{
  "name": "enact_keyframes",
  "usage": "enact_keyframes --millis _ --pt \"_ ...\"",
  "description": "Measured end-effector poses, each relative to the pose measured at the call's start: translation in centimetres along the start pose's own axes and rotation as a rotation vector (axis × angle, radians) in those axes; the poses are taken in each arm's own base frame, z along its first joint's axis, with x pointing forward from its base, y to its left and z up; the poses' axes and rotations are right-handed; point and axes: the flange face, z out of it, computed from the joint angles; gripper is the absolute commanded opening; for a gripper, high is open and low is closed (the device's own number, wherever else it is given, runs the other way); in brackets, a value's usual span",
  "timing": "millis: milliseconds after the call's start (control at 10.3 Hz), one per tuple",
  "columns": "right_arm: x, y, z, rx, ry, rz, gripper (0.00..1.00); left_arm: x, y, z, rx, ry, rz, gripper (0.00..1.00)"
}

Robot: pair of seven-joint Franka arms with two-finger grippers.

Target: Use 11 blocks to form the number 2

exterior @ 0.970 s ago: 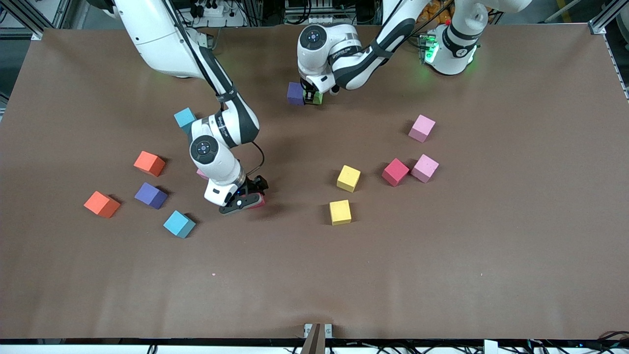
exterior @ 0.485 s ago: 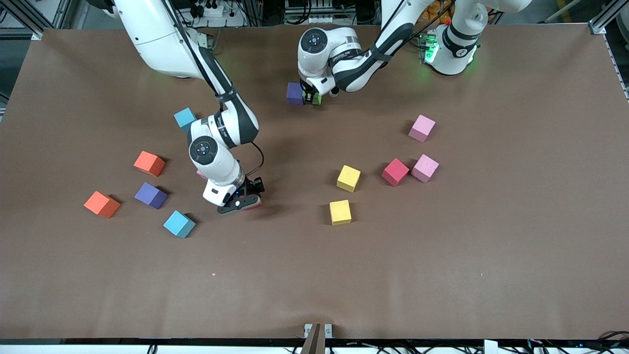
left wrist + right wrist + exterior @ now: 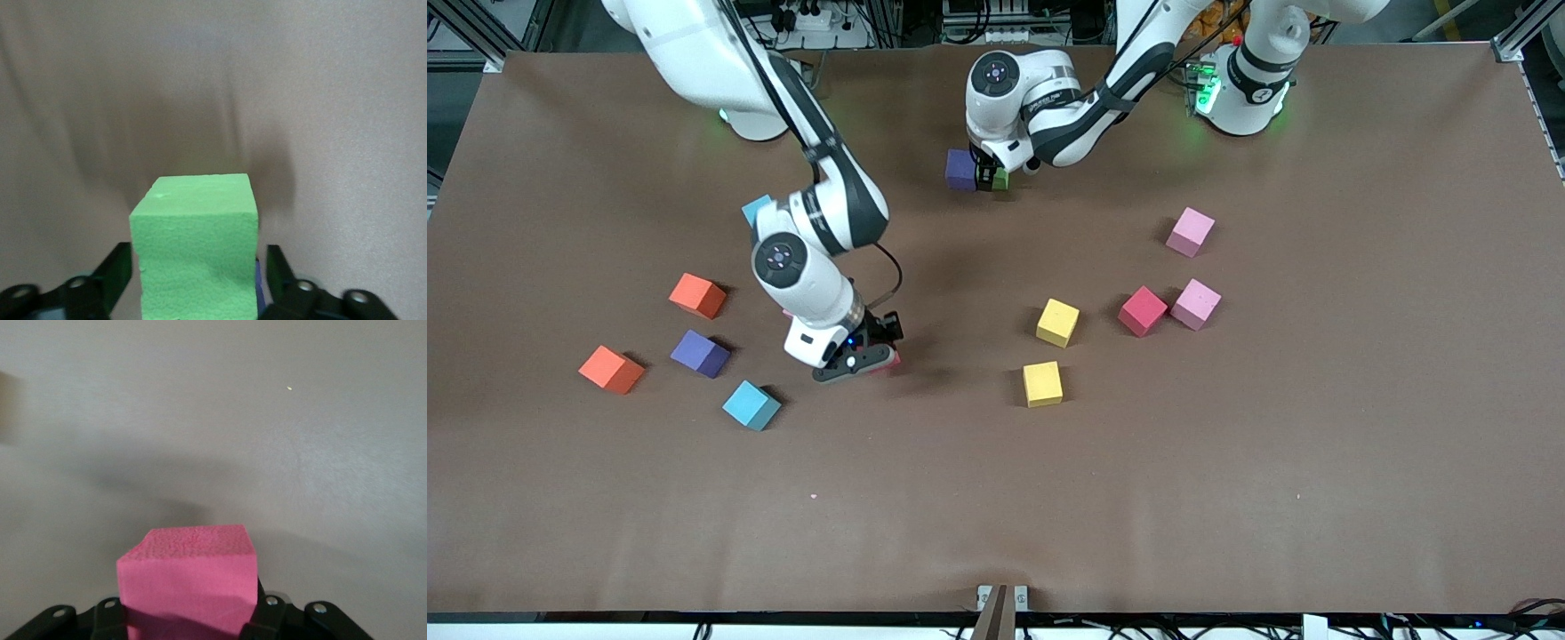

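A green block (image 3: 1002,180) rests on the table against a purple block (image 3: 960,169), near the robots' bases. My left gripper (image 3: 989,176) is down around the green block (image 3: 193,240) and open, with a gap showing on each side of the cube inside each finger (image 3: 119,267). A sliver of the purple block (image 3: 259,287) shows beside it. My right gripper (image 3: 869,354) is low over the table's middle, shut on a pinkish-red block (image 3: 187,580) that it mostly hides in the front view. No number 2 shape is visible.
Loose blocks lie around. Toward the left arm's end are two yellow (image 3: 1057,322) (image 3: 1042,383), a red (image 3: 1142,310) and two pink (image 3: 1195,304) (image 3: 1190,231). Toward the right arm's end are two orange (image 3: 697,295) (image 3: 611,369), a purple (image 3: 700,353) and two light blue (image 3: 751,404) (image 3: 758,210).
My left gripper has opened off the green block, which stays beside the purple one. My right gripper has shut on the pinkish-red block and its arm has shifted slightly.
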Motion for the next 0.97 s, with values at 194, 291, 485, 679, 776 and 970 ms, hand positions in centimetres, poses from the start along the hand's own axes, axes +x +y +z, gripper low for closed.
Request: enact_keyframes --millis 194,291,485,679,776,970 --pt "-1.5 1.2 -4.5 0.016 -0.012 -0.095 0.43 0.0 0.3 -0.8 -0.008 0.013 -0.003 1.0" --pt "-3.3 1.8 -4.2 0.014 -0.033 -0.151 0.43 0.0 0.6 -2.1 -0.02 0.033 -0.003 1.0" --pt "-6.7 2.1 -2.5 -0.014 -0.071 -0.248 0.43 0.2 1.2 -5.4 -0.058 0.076 0.003 1.0" --pt "-9.0 1.9 -2.5 -0.017 -0.091 -0.331 0.43 1.1 2.5 -8.6 -0.098 0.095 0.006 1.0" --pt "-9.9 1.5 -2.9 -0.012 -0.092 -0.398 0.44 2.0 4.2 -9.9 -0.113 0.091 0.011 1.0" --pt "-11.5 1.0 -3.1 0.0 -0.104 -0.518 0.43 5.0 9.3 -12.4 -0.129 0.072 0.112 1.0"
